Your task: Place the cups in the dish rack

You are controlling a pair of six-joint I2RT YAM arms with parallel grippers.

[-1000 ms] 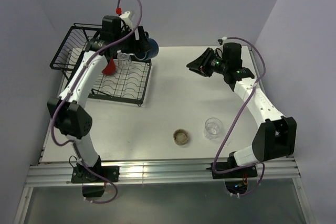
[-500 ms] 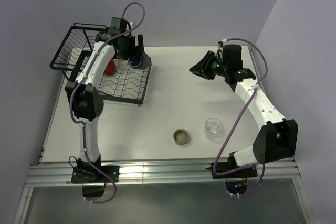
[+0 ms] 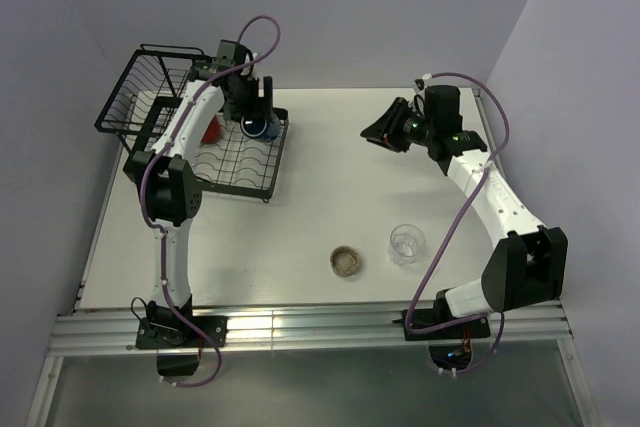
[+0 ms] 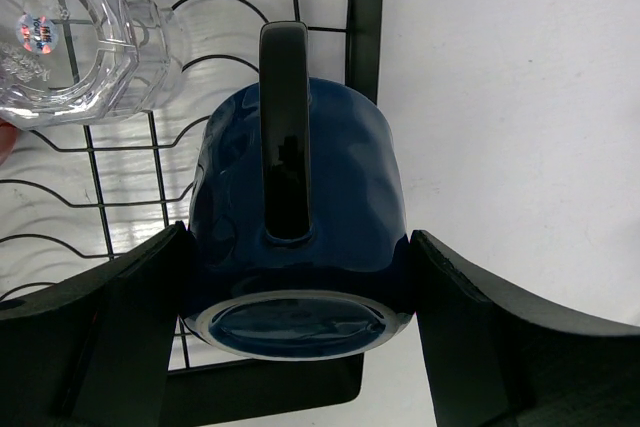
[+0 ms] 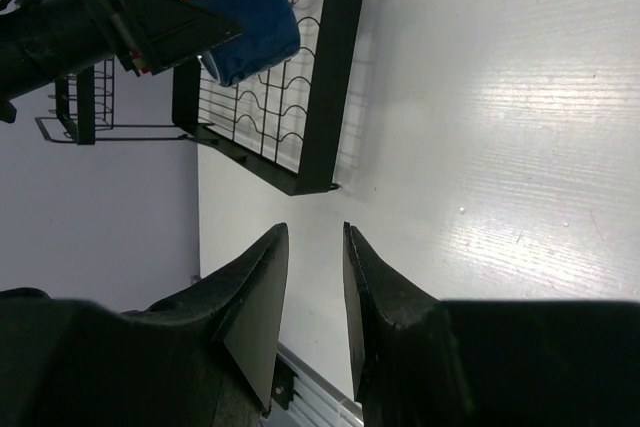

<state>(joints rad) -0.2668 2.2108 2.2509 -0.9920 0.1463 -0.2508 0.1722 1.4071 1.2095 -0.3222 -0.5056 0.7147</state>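
Observation:
My left gripper [image 3: 256, 121] [image 4: 300, 247] is shut on the dark blue mug [image 3: 259, 128] [image 4: 298, 212]. It holds the mug upside down, base toward the wrist camera, low over the far right corner of the black dish rack's flat tray [image 3: 240, 169] [image 4: 366, 7]. A clear glass tumbler [image 4: 75, 37] stands in the tray just left of the mug. The red mug [image 3: 210, 131] sits in the tray further left, partly hidden by the arm. The second tumbler [image 3: 407, 244] stands on the table at the near right. My right gripper [image 3: 368, 128] [image 5: 315, 237] hovers empty, jaws slightly apart.
The rack's raised wire basket [image 3: 140, 87] stands at the far left. A small round tan lid [image 3: 345, 262] lies on the table left of the loose tumbler. The right wrist view shows the rack rim [image 5: 340, 77] and the blue mug [image 5: 255, 42] from the side.
My left gripper has carried the blue mug down and slightly toward me, from above the rack's far edge to low over the tray. The right arm has barely moved.

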